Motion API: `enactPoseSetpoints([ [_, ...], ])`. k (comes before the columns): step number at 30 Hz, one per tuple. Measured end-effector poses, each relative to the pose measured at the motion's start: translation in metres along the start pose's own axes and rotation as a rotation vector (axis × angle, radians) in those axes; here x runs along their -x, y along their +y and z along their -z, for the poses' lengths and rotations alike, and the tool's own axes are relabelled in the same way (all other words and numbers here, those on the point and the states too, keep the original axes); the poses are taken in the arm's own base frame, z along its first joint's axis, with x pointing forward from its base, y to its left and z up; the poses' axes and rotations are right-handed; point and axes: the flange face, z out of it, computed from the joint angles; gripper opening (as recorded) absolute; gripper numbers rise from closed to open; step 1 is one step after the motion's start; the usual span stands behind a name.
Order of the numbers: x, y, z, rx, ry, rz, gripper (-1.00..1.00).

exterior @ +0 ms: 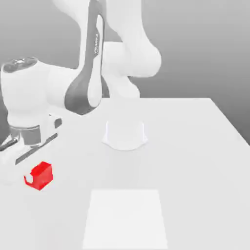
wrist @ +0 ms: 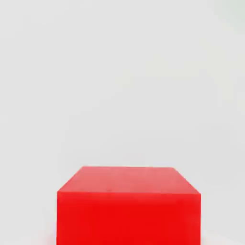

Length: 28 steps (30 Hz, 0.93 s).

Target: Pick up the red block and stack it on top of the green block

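Gripper at the exterior view's left edge, pointing down from the white arm, jaws brought together and, by the look of it, clamped on the red block: a white finger across the cube's lower near corner, cutting a notch out of the red. Red block therefore directly below the hand, between the fingers, not off to either side; near the table's left border in the exterior view, well apart from the pale rectangular patch in the foreground and from the round white base further back. Hard to tell whether resting on the table or just clear of it. Seen from the hand view as a broad red block, close up and centred, the flat top face square to the camera and a side face receding behind it. No long axis to speak of, being a cube; in the exterior view turned corner-on, with two side faces and the top showing, so skewed to the table's edges yet lined up face-on with the hand. Judged next: a straight lift, then a carry towards the green block, keeping the cube level for a flat landing. Main risk: a slip or twist in the grip on the way.
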Motion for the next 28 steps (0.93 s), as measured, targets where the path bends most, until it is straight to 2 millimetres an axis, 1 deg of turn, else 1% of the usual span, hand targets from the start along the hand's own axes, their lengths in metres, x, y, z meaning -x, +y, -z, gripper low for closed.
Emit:
enactPoseSetpoints([
  [1, -0.023, -0.015, 0.001, 0.003, 0.001, -0.106, -1.0],
  [3, -0.06, -0.034, 0.003, 0.011, 0.0, -0.288, -1.0],
  [7, -0.132, -0.056, 0.003, 0.038, -0.008, -0.631, -1.0],
  [8, -0.14, -0.058, -0.003, 0.043, -0.01, -0.671, -1.0],
  [9, -0.143, -0.059, -0.01, 0.046, -0.012, -0.691, -1.0],
  [14, -0.146, -0.058, -0.055, 0.048, -0.013, -0.71, -1.0],
  [15, -0.147, -0.057, -0.06, 0.047, -0.012, -0.711, 1.0],
  [20, -0.147, -0.057, -0.06, 0.047, -0.012, -0.711, 1.0],
  [21, -0.148, -0.057, -0.063, 0.047, -0.01, -0.712, 1.0],
  [22, -0.147, -0.057, -0.06, 0.048, -0.011, -0.712, 1.0],
  [24, -0.148, -0.059, -0.045, 0.05, -0.013, -0.714, 1.0],
  [28, -0.149, -0.06, -0.009, 0.05, -0.012, -0.713, 1.0],
])
